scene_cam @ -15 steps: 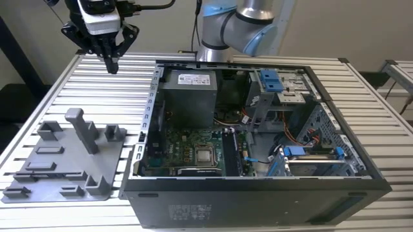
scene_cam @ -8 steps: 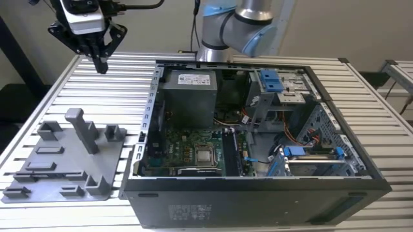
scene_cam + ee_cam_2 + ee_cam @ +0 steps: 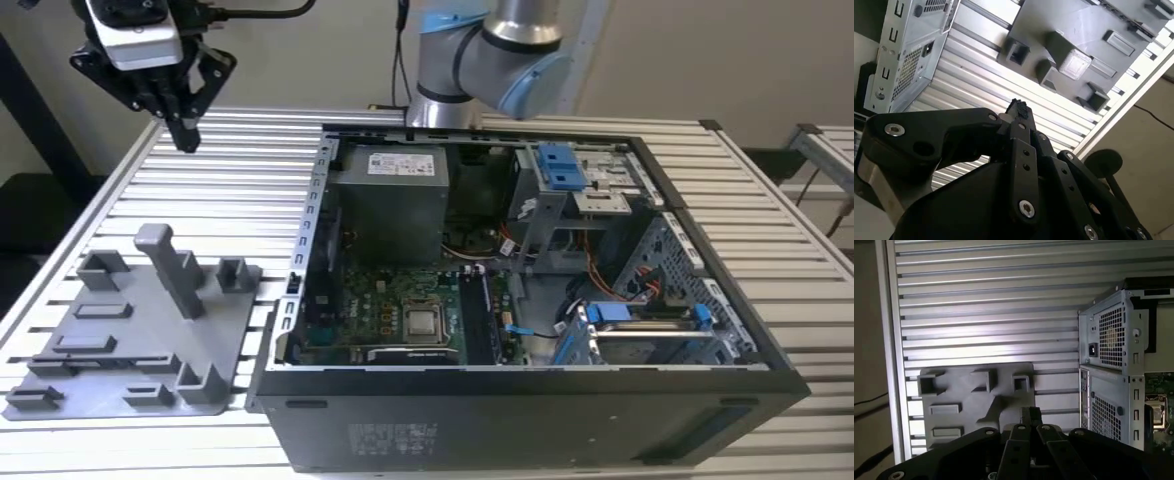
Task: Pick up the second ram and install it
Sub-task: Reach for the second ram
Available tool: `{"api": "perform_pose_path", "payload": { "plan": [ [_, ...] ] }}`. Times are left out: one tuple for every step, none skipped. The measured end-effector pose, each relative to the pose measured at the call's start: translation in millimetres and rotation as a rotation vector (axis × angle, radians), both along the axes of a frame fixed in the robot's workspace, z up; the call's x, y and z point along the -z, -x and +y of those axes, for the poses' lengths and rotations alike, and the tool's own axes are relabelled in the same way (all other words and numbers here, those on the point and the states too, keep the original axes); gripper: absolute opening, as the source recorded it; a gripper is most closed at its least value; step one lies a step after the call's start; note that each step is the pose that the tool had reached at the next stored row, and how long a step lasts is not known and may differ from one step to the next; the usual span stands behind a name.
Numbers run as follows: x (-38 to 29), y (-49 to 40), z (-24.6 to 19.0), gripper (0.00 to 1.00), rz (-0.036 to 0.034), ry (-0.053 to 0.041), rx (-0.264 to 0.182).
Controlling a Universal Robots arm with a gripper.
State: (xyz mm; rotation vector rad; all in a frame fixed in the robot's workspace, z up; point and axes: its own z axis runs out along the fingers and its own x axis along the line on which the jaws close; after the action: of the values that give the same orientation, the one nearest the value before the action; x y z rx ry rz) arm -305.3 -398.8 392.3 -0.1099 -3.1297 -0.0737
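High over the ribbed aluminium table point(image 3: 234, 170), near the grey moulded plastic fixture tray point(image 3: 127, 345) at the exterior view's left, hangs with black gripper point(image 3: 186, 135) pointing straight down, fingertips point(image 3: 1026, 415) pressed together, whereabouts of the slim dark second ram impossible to tell.
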Motion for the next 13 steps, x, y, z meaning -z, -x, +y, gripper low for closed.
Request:
{"api": "perform_pose_path", "payload": {
  "plan": [
    [0.0,2.7,0.0,0.11,0.0001,0.0001,-0.001],
    [0.0,5.5,0.0,0.11,0.0000,0.0000,-0.002],
    [0.0,8.3,0.0,0.11,0.0001,0.0001,-0.002],
    [0.0,11.1,0.0,0.11,0.0001,0.0001,-0.003],
    [0.0,13.9,0.0,0.11,0.0001,0.0000,-0.005],
    [0.0,16.7,0.0,0.11,0.0001,0.0000,-0.006],
    [0.0,19.3,0.0,0.11,0.0001,0.0000,-0.007],
    [0.0,22.0,0.0,0.11,0.0001,0.0000,-0.008],
    [0.0,24.7,0.0,0.11,0.0001,0.0001,-0.010],
    [0.1,27.5,0.0,0.11,0.0001,0.0001,-0.012],
    [0.1,30.0,0.0,0.11,0.0001,0.0001,-0.013],
    [0.1,32.6,0.0,0.11,0.0000,0.0001,-0.016],
    [0.2,34.9,0.0,0.11,0.0000,0.0000,-0.018]
  ]
}}
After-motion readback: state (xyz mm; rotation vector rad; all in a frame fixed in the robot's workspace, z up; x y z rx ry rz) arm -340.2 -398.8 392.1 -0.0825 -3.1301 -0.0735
